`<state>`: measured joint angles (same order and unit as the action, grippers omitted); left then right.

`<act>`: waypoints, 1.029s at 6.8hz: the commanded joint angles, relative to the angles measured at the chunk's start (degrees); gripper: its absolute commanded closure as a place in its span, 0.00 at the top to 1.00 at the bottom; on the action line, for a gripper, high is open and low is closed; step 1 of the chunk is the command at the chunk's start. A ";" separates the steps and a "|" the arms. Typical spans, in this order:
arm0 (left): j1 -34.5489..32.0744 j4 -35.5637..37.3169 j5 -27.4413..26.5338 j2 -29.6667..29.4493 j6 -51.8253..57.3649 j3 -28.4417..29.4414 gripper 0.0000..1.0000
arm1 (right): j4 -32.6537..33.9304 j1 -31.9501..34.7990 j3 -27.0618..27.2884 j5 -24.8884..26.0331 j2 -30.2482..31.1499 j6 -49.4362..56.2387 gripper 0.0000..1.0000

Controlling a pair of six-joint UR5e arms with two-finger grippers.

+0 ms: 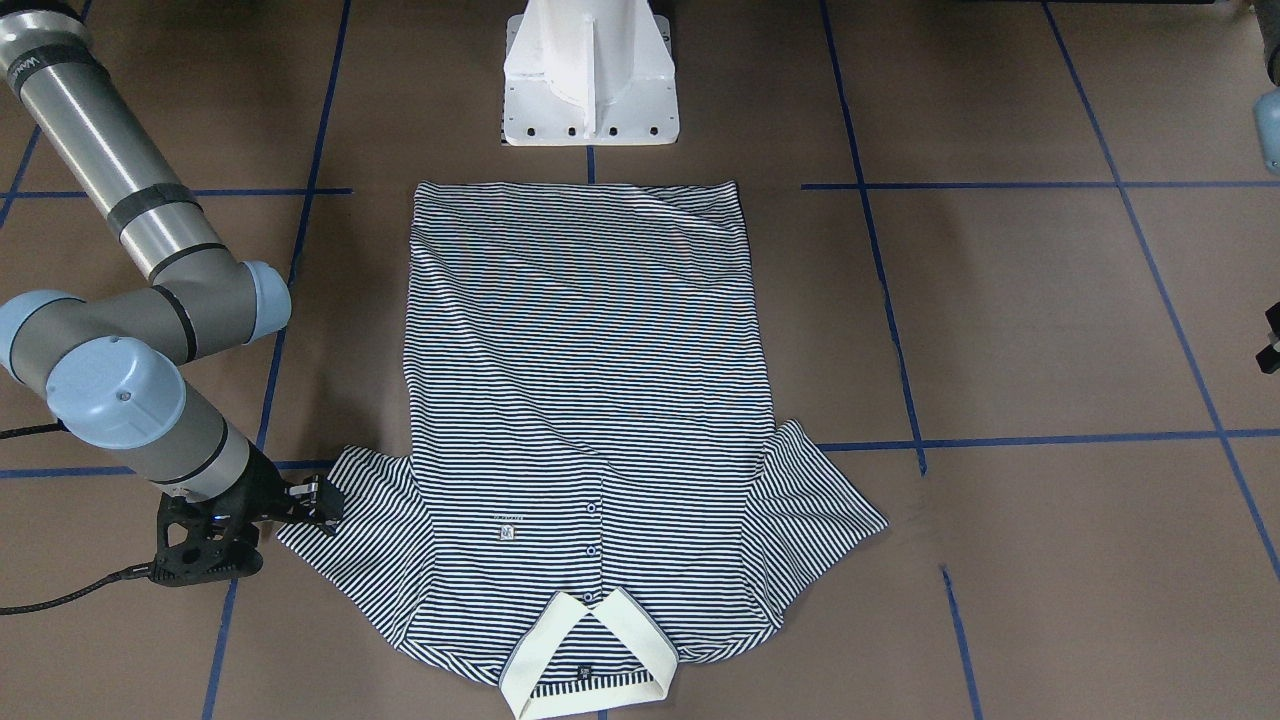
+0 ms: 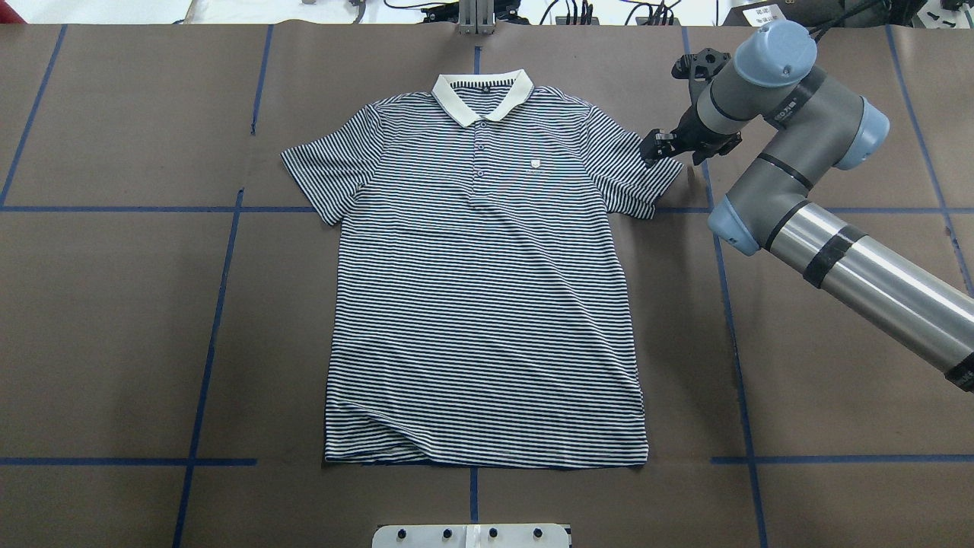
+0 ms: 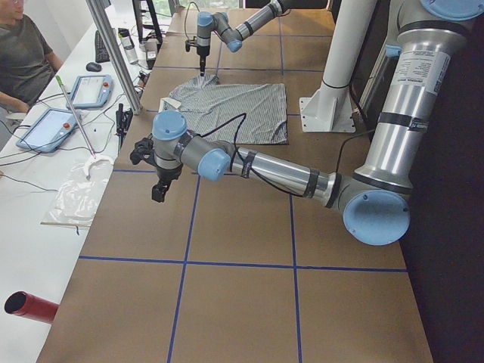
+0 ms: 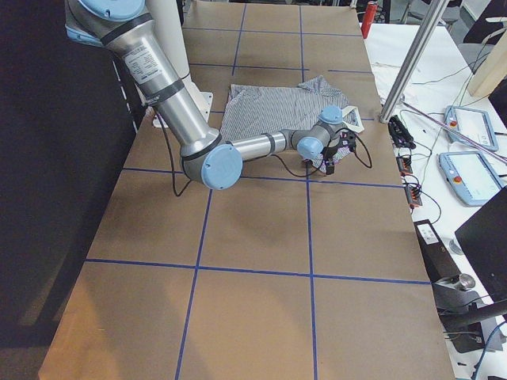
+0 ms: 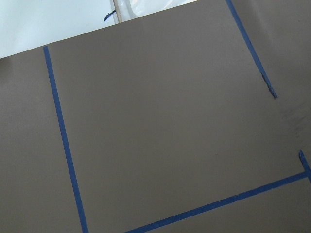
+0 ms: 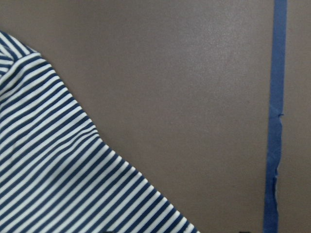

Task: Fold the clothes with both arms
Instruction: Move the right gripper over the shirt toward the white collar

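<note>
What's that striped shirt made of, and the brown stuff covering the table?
The shirt looks like soft, matte knit fabric, possibly cotton: it lies limp with small wrinkles. The table covering looks like matte brown paper, flat and without shine, though that is uncertain.

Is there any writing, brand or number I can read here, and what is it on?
Nothing reads clearly.
Chest logo patch on the polo shirt: too small.
Black band on the right arm: lettering blurred.
Sticker on the left arm: print too small.
Card at the overhead view's top edge: too small.
</note>
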<state>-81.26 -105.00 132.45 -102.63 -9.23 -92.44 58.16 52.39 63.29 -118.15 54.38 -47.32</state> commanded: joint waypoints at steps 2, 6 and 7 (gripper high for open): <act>-0.04 0.06 0.00 -0.20 0.00 0.06 1.00 | 0.11 -0.09 -0.45 0.29 -0.06 0.21 0.13; 0.05 0.67 0.09 -0.81 -0.09 0.06 1.00 | 0.28 0.43 4.09 -3.29 -0.59 1.44 0.00; 0.05 0.67 0.09 -0.81 -0.09 0.15 1.00 | 0.54 0.70 6.56 -7.49 -0.42 1.53 0.00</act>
<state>-81.25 -104.35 132.53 -103.40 -9.31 -92.34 58.44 52.83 67.10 -121.74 53.86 -45.85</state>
